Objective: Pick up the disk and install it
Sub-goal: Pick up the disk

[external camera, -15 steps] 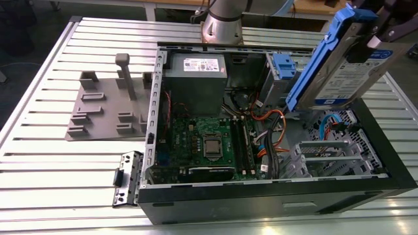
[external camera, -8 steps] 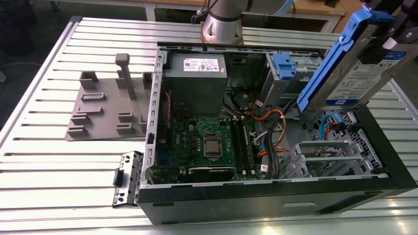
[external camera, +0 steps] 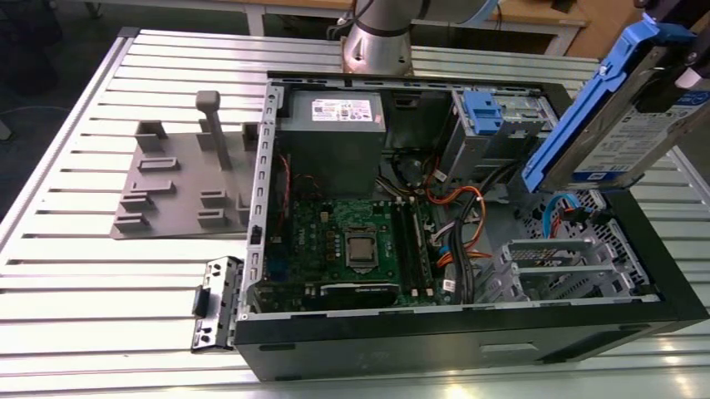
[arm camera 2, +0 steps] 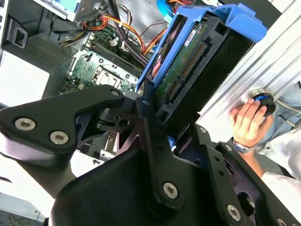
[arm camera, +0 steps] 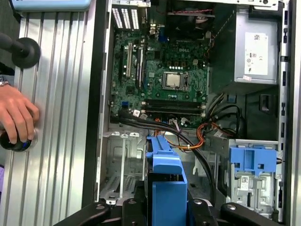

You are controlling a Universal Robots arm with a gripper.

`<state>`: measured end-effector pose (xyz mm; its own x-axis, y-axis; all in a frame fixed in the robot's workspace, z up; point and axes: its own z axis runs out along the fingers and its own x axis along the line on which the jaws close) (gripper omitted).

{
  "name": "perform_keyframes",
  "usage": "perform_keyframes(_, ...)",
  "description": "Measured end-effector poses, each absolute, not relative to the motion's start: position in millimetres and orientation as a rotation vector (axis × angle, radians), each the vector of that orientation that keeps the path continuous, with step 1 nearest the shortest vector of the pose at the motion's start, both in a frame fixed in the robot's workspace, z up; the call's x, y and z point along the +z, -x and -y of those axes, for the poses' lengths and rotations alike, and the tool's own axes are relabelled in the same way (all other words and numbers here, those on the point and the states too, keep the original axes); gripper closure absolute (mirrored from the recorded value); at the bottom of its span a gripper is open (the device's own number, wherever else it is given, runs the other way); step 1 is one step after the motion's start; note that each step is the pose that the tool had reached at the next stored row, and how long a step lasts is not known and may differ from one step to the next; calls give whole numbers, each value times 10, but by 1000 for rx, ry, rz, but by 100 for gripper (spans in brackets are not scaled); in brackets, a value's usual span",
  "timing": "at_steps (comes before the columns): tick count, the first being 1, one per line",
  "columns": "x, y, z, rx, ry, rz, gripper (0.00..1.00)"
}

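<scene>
The disk [external camera: 621, 125], a silver drive with a white-and-blue label in a blue plastic carrier, hangs tilted in the air above the open computer case's [external camera: 444, 337] corner at the exterior view's right. My gripper [external camera: 671, 71] is shut on its upper end. In the second wrist view the black fingers [arm camera 2: 150, 122] clamp the disk [arm camera 2: 188, 70], whose green circuit side and connector face the camera. The first wrist view looks along the disk's blue carrier edge [arm camera: 164, 181], which stands out between the gripper's [arm camera: 164, 212] jaws over the case's bare metal bay.
Inside the case lie a green motherboard [external camera: 355, 241], a grey box with a white sticker [external camera: 332, 133], a silver cage with a blue latch [external camera: 488, 116] and loose cables [external camera: 461, 208]. A grey fixture [external camera: 183, 183] and a black bracket [external camera: 216, 303] rest on the slatted table. A person's hand [arm camera: 16, 115] covers a knob.
</scene>
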<state>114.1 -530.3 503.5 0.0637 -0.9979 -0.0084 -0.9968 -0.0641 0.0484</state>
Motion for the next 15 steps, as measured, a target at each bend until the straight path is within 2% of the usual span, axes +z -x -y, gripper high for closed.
perform_keyframes(7,5001,-1144,5396,-82,-2272,2146,64)
perform_keyframes(15,4974,-1145,5518,-164,-2310,2179,64)
